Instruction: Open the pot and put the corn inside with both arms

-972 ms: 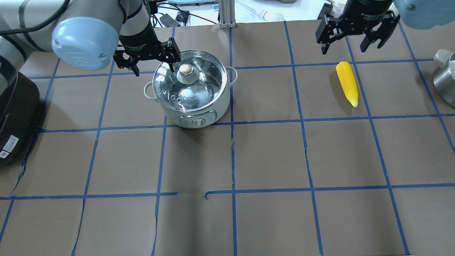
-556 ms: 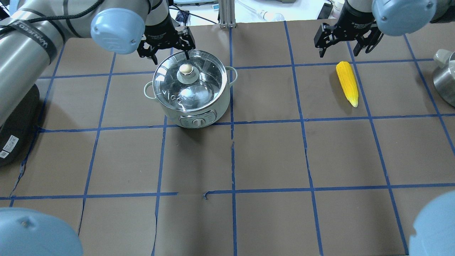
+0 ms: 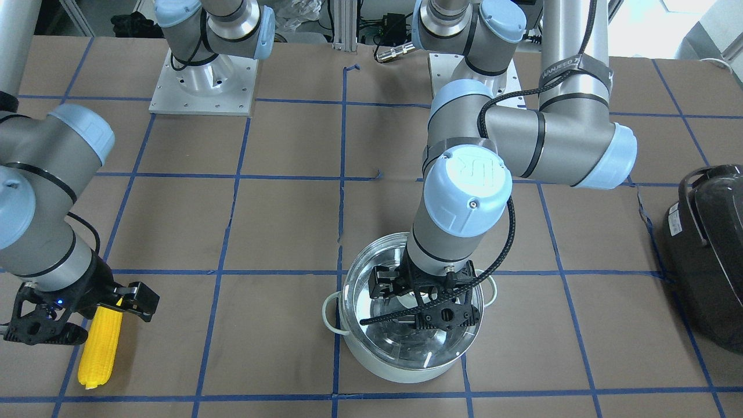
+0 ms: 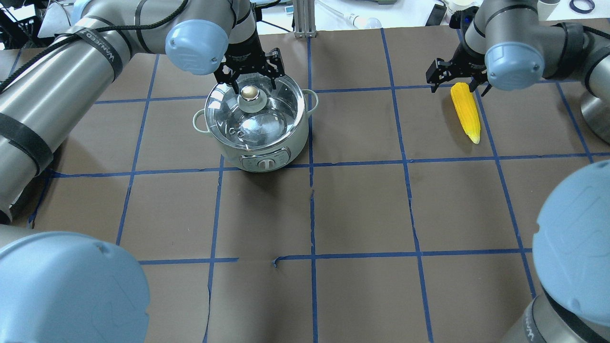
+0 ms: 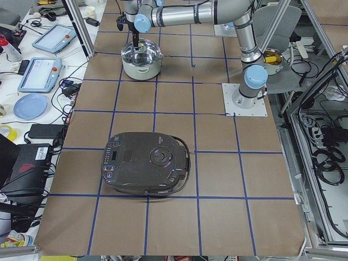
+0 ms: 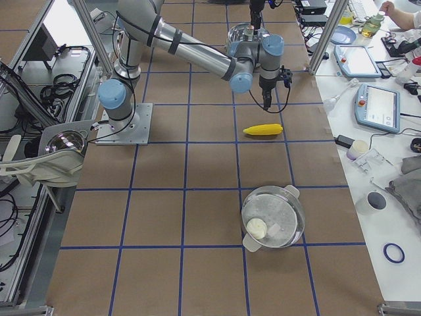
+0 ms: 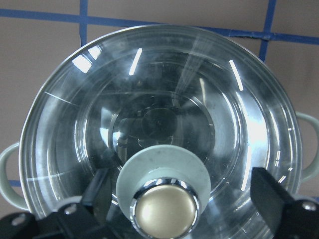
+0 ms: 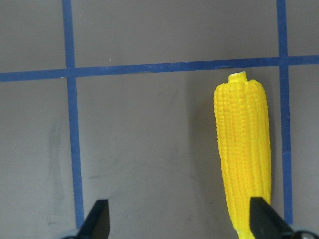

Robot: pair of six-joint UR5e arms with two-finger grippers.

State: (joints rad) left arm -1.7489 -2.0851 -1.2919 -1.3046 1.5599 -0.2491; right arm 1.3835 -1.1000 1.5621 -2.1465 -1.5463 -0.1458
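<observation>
Pot [image 4: 274, 151] with glass lid [image 4: 271, 112] on, near the table's [image 4: 362, 214] far edge, left of middle. Left gripper [image 4: 255, 89] over the lid, fingers spread either side of the beige knob [image 4: 249, 94] — not touching it. Corn [image 4: 467, 114] flat toward the far right corner, tip pointing at the robot's side. Right gripper [image 4: 456, 85] low over the corn's thick end, fingers wide apart — nothing held.

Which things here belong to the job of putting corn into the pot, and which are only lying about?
For the job: pot, glass lid, corn, left pincer, right pincer.
Lying about: dark cooker, second steel pot.
</observation>
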